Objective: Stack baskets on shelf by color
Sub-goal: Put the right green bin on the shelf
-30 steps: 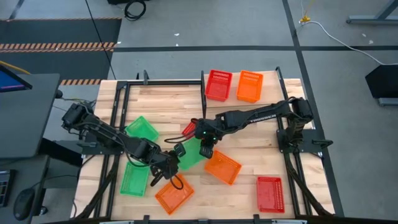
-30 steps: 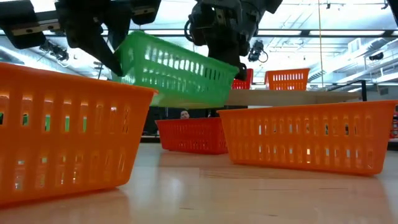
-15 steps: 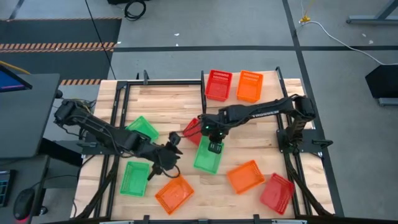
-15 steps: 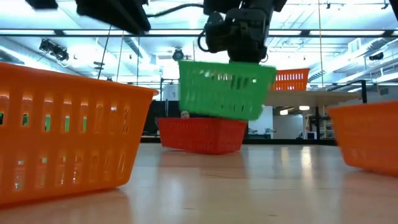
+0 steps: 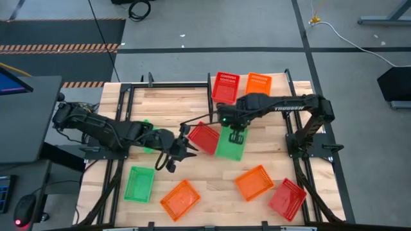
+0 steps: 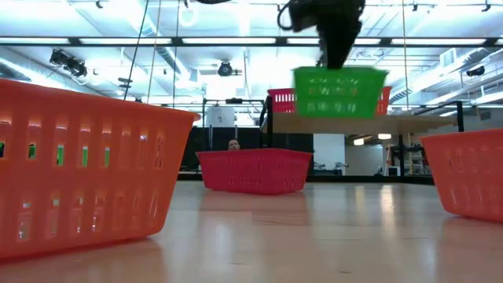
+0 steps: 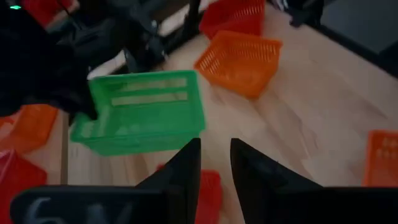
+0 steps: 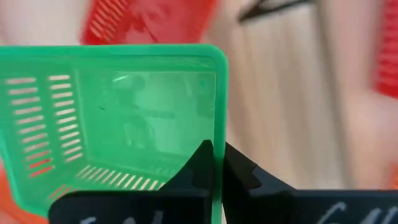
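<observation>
My right gripper (image 5: 235, 133) is shut on a green basket (image 5: 230, 144), carried in the air near the shelf's front edge (image 6: 354, 123); the low view shows the green basket (image 6: 339, 92) level. A red basket (image 5: 225, 87) and an orange basket (image 5: 258, 88) stand on the shelf. My left gripper (image 5: 183, 151) is open above the table, just left of a red basket (image 5: 204, 138) that rests on its base. Its wrist view shows the fingers (image 7: 186, 167) holding nothing, with the green basket (image 7: 143, 112) beyond them. My right gripper pinches the rim of one wall (image 8: 218, 134) of the green basket, one finger (image 8: 199, 163) inside the basket and the other outside. It comes from above, at the basket's far end (image 5: 234, 131). The basket is lifted clear and hangs level below the fingers.
On the table lie two more green baskets (image 5: 139, 183) (image 5: 149, 138), the second partly under the left arm. There are also two orange baskets (image 5: 180, 199) (image 5: 253, 181) and a tilted red basket (image 5: 286, 197). Black frame rails (image 5: 122, 122) run along the sides.
My right gripper has carried the green basket up and toward the far edge and the shelf; the basket has turned from tilted to level. My left gripper has let go of it and drawn off toward the far edge. An orange and a red basket were knocked rightward.
</observation>
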Controlling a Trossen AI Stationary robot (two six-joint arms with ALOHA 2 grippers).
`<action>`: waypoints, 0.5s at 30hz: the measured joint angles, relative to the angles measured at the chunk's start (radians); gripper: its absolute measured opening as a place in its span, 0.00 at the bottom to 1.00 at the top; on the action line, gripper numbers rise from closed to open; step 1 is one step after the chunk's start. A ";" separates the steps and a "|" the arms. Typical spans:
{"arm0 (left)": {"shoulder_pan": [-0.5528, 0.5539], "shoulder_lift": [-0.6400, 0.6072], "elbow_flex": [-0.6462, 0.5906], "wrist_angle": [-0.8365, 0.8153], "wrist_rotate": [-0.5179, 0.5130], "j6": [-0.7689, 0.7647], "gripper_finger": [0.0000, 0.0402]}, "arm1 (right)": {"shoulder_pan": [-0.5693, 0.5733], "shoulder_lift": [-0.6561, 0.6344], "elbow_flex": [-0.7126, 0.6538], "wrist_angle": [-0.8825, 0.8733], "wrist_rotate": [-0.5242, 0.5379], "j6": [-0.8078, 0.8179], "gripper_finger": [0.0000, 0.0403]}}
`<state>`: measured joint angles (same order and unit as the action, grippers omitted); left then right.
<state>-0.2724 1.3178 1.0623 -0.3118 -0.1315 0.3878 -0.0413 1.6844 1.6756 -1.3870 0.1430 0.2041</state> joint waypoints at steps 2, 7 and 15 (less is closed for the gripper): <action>0.014 0.009 0.002 0.030 0.013 0.008 0.23 | -0.014 0.004 0.065 -0.085 0.017 -0.037 0.03; 0.041 0.017 0.000 0.049 0.020 -0.009 0.23 | -0.054 0.047 0.154 -0.180 0.012 -0.115 0.04; 0.070 0.018 -0.004 0.047 0.029 -0.055 0.23 | -0.111 0.050 0.113 -0.170 -0.029 -0.069 0.03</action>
<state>-0.2023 1.3361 1.0588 -0.2650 -0.1025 0.3325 -0.1523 1.7344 1.7885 -1.5570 0.1139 0.1350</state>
